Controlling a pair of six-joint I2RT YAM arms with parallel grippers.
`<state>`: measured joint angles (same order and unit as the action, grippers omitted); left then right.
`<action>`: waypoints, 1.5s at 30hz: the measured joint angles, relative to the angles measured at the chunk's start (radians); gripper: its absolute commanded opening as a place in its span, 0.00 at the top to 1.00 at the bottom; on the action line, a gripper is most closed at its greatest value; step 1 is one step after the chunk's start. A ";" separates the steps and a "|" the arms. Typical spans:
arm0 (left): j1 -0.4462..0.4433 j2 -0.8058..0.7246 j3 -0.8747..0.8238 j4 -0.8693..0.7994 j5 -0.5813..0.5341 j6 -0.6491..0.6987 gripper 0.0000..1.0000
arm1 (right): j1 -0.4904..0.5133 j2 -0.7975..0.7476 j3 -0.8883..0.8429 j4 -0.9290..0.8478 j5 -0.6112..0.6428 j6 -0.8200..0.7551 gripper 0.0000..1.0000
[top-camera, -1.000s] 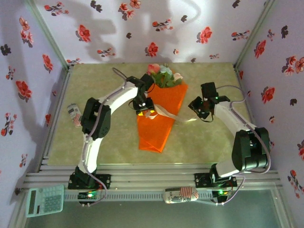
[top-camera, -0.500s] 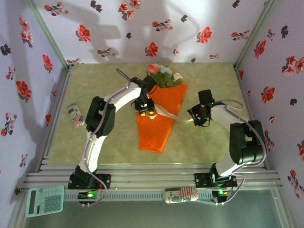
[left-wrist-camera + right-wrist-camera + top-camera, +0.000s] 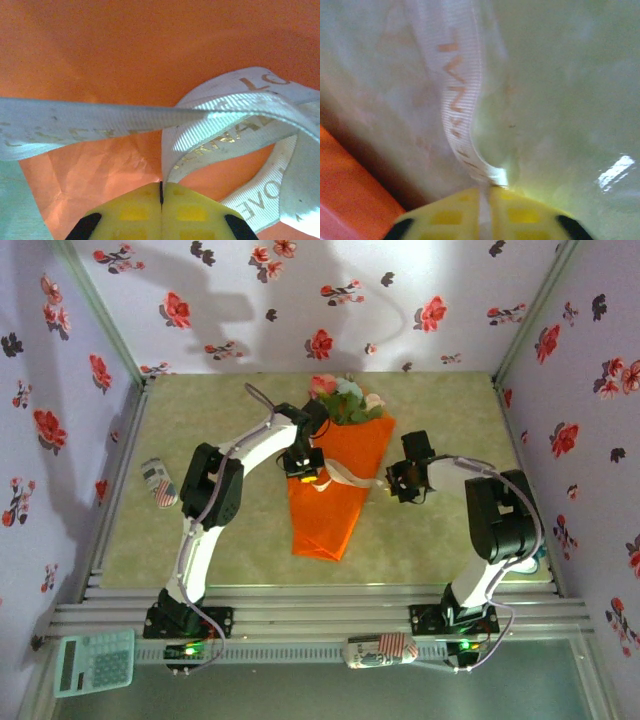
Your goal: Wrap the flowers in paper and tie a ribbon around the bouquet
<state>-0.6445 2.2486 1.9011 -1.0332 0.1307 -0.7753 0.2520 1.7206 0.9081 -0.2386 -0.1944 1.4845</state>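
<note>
The bouquet (image 3: 335, 490) lay in the middle of the tabletop (image 3: 200, 420), blooms toward the far wall, with the ribbon (image 3: 230, 115) looped loosely across the orange paper (image 3: 125, 45). The left end effector (image 3: 161, 192) was pressed together over the cone's upper part, a ribbon strand being pinched at the seam of its yellow pads. The right end effector (image 3: 485, 192), just beside the cone's right edge, was likewise closed on a ribbon end close to its tip.

A slip was judged the main risk: so little ribbon was held on the right that a firm pull could draw it free. An uneven pull could also drag the light cone sideways or let the paper unroll, since the loops appeared slack and no knot was seen.

Compared with one second earlier, the right arm had been folded inward and its end effector brought nearer the cone. The left elbow had shifted slightly, while the bouquet was left where it had been.
</note>
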 measured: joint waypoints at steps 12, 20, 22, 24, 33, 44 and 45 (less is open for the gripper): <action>0.025 -0.284 -0.129 -0.040 0.010 -0.005 1.00 | -0.026 0.000 0.110 -0.111 0.106 -0.100 1.00; 0.162 -0.442 -0.234 -0.060 0.069 -0.015 1.00 | -0.070 -0.015 0.160 -0.142 0.128 -0.170 1.00; 0.193 -0.458 -0.260 -0.060 0.087 -0.017 1.00 | -0.073 -0.015 0.171 -0.153 0.128 -0.180 1.00; 0.215 -0.468 -0.282 -0.055 0.110 -0.020 1.00 | -0.072 -0.016 0.172 -0.158 0.127 -0.177 0.78; 0.229 -0.494 -0.385 -0.014 0.153 -0.044 1.00 | 0.092 -0.070 0.094 -0.148 0.074 0.050 0.52; 0.233 -0.500 -0.389 0.014 0.161 -0.057 1.00 | 0.138 -0.059 -0.003 -0.031 0.048 0.274 0.52; 0.233 -0.500 -0.389 0.015 0.162 -0.057 1.00 | 0.133 -0.058 -0.025 -0.014 0.048 0.302 0.52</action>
<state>-0.4118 1.7481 1.5116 -1.0180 0.2924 -0.8322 0.3851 1.6623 0.8829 -0.2531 -0.1467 1.7863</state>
